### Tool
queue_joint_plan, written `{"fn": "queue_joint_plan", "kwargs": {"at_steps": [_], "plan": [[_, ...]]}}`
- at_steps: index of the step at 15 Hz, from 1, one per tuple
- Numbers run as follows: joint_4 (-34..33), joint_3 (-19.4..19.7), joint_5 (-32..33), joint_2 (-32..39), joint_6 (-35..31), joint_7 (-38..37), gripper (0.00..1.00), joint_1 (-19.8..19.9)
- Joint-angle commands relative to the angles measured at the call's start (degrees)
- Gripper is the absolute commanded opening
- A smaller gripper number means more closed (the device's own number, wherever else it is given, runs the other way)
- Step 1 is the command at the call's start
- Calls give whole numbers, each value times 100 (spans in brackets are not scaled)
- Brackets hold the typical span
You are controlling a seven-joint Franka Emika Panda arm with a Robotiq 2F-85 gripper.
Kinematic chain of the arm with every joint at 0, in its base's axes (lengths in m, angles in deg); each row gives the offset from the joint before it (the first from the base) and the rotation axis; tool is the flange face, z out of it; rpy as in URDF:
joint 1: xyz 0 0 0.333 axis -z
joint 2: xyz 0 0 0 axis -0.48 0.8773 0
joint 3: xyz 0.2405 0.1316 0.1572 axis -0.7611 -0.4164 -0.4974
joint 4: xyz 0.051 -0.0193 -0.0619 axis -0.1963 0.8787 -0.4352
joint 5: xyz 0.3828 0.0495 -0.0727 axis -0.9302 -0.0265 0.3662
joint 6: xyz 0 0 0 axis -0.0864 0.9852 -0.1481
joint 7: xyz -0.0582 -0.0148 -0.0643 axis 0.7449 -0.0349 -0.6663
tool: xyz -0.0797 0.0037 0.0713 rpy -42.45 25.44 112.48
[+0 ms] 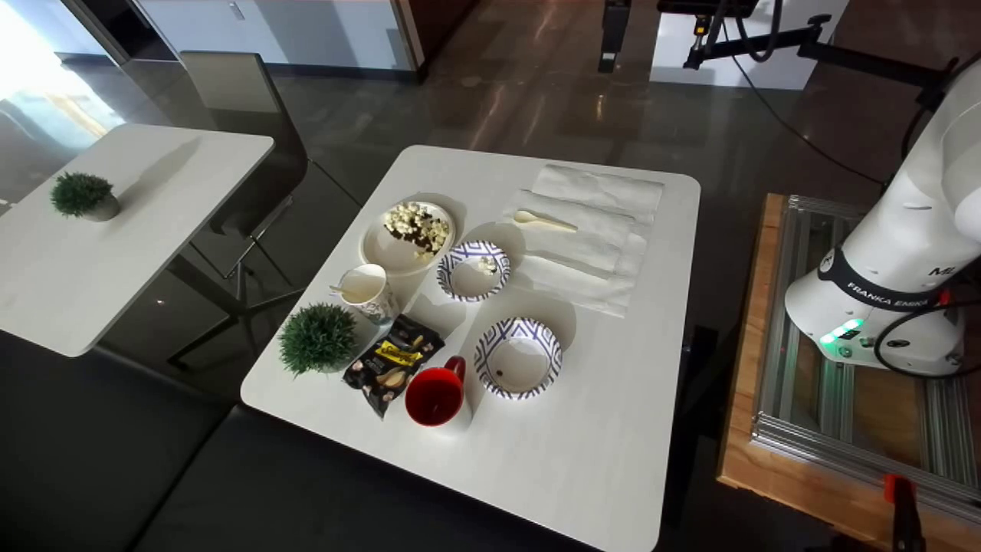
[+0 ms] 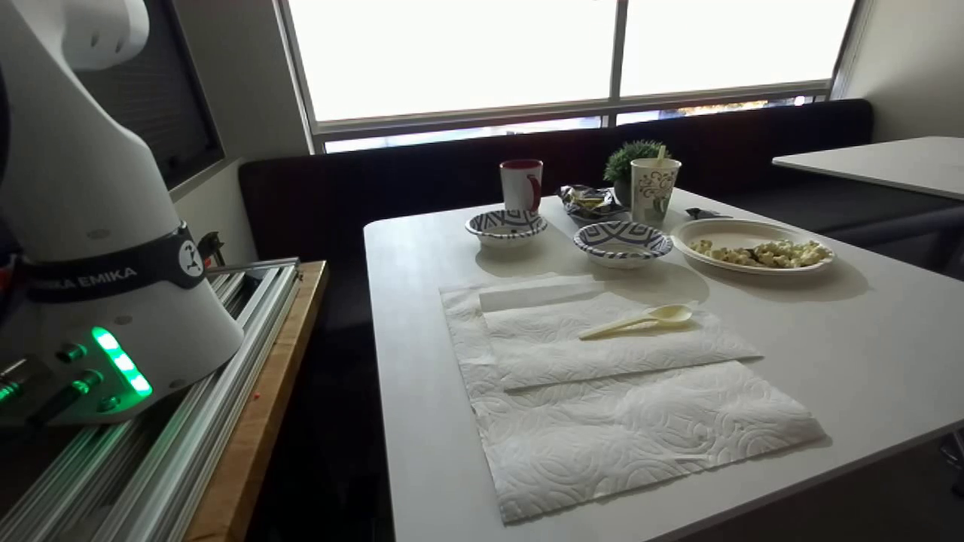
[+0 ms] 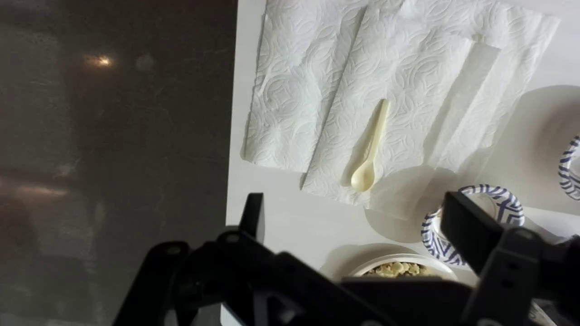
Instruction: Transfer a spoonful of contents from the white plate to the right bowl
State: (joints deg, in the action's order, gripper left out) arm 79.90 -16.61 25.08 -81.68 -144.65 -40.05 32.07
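Popcorn (image 1: 418,228) lies on the white plate (image 1: 383,250); fingers (image 3: 469,228) apart, pointing down, well clear

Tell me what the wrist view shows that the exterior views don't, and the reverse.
Wrist view only: a clear sight of the gripper, open. Exterior views only: the red-handled mug and the arm's base. Shared: the spoon on paper towels, the white plate with popcorn, and two patterned bowls, though the wrist view catches the plate and bowls only in part.
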Motion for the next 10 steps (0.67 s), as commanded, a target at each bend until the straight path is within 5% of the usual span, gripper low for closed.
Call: {"fn": "queue_joint_plan", "kwargs": {"at_steps": [1, 6, 10], "plan": [[385, -39, -759, 312, -1028, -23, 100, -251], [719, -21, -1949, 1084, -2208, 328, 100, -570], [858, -331, -2177, 1848, -3378, -7, 100, -544]]}}
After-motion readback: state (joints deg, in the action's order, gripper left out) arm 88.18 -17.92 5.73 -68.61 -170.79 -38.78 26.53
